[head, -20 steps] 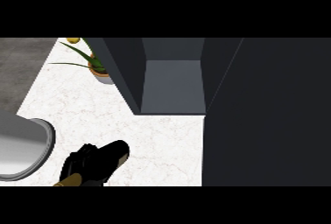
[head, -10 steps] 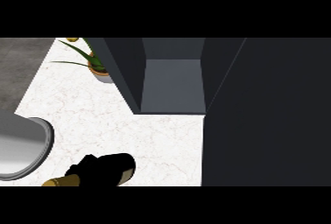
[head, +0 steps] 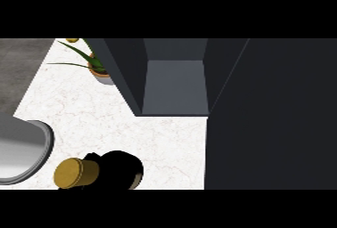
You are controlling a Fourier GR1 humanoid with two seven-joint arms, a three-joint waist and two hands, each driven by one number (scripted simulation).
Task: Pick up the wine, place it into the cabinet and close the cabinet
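The wine bottle shows from above as a round gold top (head: 75, 173) at the lower left of the white counter (head: 132, 129). The black shape right beside it is the bottle's body, mostly hiding my left hand. The cabinet (head: 175, 91) stands open at the top centre, and its grey inside holds nothing that I can see. Its dark door (head: 273, 116) fills the right side of the view. My right hand does not show.
A potted plant (head: 99, 71) with long green leaves stands at the back left, next to the cabinet's side wall. A grey round basin (head: 36, 149) cuts into the counter at the left edge. Bare counter lies between the hand and the cabinet's mouth.
The hand has stayed in about the same place and turned the bottle upright. The bottle's gold top has grown from a small sliver to a full disc.
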